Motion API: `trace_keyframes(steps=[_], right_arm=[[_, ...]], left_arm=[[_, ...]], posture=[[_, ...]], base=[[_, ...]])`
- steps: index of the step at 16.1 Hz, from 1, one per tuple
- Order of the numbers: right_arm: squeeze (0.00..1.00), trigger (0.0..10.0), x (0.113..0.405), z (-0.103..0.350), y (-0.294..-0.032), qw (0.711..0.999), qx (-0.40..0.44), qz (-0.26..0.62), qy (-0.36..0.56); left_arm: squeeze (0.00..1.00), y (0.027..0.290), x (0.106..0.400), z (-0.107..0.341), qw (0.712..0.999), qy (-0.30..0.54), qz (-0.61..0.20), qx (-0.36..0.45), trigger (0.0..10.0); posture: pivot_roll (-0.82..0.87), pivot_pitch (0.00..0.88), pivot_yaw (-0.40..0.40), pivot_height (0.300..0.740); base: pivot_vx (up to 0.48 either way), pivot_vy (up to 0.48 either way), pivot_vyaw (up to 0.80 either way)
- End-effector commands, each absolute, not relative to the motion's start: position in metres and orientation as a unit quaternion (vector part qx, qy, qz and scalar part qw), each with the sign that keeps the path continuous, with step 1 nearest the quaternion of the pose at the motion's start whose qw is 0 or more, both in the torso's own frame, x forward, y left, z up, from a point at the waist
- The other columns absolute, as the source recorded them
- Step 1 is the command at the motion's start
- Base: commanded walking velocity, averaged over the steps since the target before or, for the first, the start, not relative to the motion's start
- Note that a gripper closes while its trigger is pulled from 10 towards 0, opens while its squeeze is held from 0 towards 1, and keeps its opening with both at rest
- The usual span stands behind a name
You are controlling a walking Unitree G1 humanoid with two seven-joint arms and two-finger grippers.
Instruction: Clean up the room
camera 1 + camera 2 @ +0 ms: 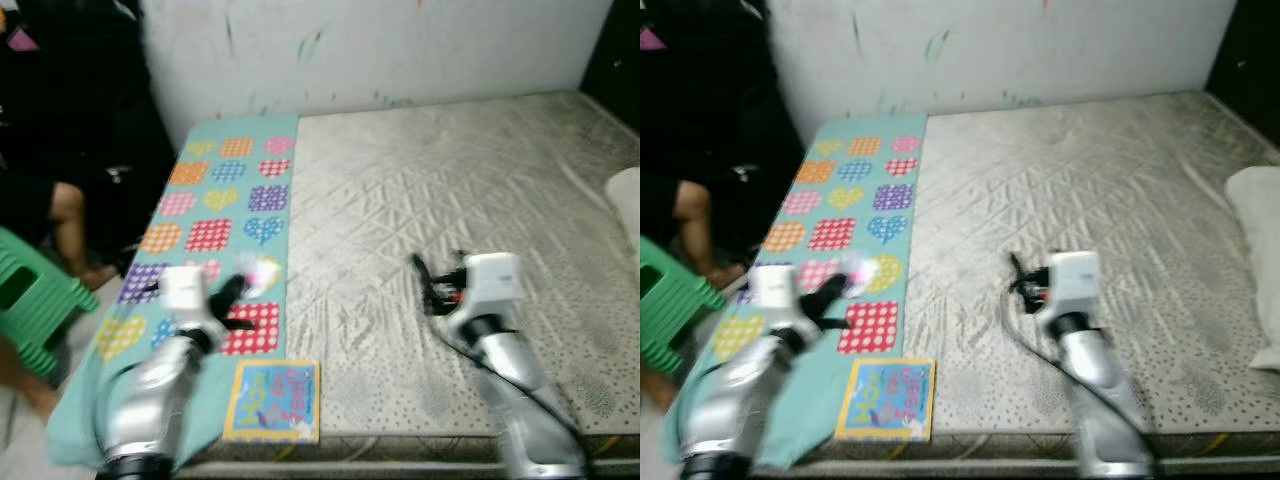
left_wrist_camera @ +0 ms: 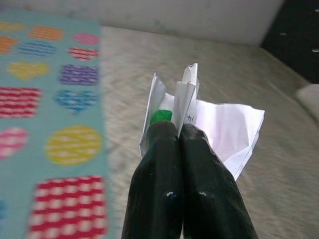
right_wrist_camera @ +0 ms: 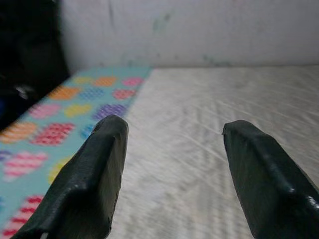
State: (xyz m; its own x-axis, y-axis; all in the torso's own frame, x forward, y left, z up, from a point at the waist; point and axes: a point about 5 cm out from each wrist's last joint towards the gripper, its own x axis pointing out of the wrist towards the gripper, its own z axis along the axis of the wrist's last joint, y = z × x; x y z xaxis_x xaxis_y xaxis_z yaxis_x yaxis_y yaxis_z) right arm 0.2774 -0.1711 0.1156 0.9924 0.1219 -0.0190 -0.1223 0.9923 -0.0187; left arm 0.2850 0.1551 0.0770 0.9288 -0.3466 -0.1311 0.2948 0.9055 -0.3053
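My left gripper is clenched, its two black fingers pressed side by side on a crumpled sheet of white paper. The paper fans out past my fingertips, creased into upright folds, with a bit of something green caught in it right at the tip of one finger; I cannot tell what that green bit is. I hold the paper lifted above the left part of the bed, over the edge where the teal sheet with coloured hearts and dotted patches meets the grey quilted mattress.

My right gripper is released, its fingers spread wide with nothing between them. It hovers over the bare mattress near the middle of the bed, pointing toward the teal sheet and the white wall behind the bed.

At the front edge of the bed, between my two arms and nearer the left one, a thin children's book with a blue cover and yellow border lies flat, partly on the teal sheet. At the far right side of the mattress sits a white pillow. To the left of the bed, on the floor, stands a green plastic stool, and beside it a person's bare leg shows against dark clothing.
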Motion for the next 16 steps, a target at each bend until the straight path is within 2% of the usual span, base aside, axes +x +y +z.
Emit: trace_keyframes(steps=[1, 4, 6, 10, 12, 16], right_arm=[[0.0, 10.0, 0.279, 0.119, -0.166, 0.998, -0.009, 0.065, -0.004], [0.0, 10.0, 0.271, 0.118, -0.176, 0.999, 0.0, 0.024, -0.021], [0.0, 10.0, 0.271, 0.113, -0.17, 1.0, 0.006, 0.023, -0.02], [0.0, 10.0, 0.287, 0.118, -0.151, 0.994, -0.013, 0.108, -0.014], [0.0, 10.0, 0.303, 0.125, -0.14, 0.987, -0.024, 0.16, -0.016], [0.0, 10.0, 0.318, 0.131, -0.122, 0.98, -0.018, 0.198, -0.021]], left_arm=[[0.0, 0.165, 0.283, 0.071, 0.974, 0.106, -0.152, -0.129, 10.0], [0.0, 0.163, 0.291, 0.072, 0.973, 0.111, -0.167, -0.114, 10.0], [0.0, 0.16, 0.299, 0.073, 0.972, 0.113, -0.173, -0.108, 10.0], [0.0, 0.163, 0.297, 0.07, 0.978, 0.096, -0.137, -0.122, 10.0], [0.0, 0.174, 0.286, 0.065, 0.983, 0.084, -0.089, -0.135, 10.0], [0.0, 0.188, 0.278, 0.066, 0.987, 0.069, -0.045, -0.139, 10.0]], posture=[[-0.26, 0.0, 0.115, 0.74], [-0.31, 0.0, 0.188, 0.74], [-0.33, 0.0, 0.209, 0.74], [-0.24, 0.0, 0.063, 0.74], [-0.18, 0.0, -0.012, 0.74], [-0.11, 0.0, -0.061, 0.74]], base=[[0.0, 0.0, 0.0], [0.0, 0.0, 0.0], [0.0, 0.0, 0.0], [0.0, 0.0, 0.0], [0.0, 0.0, 0.0], [0.0, 0.0, 0.0]])
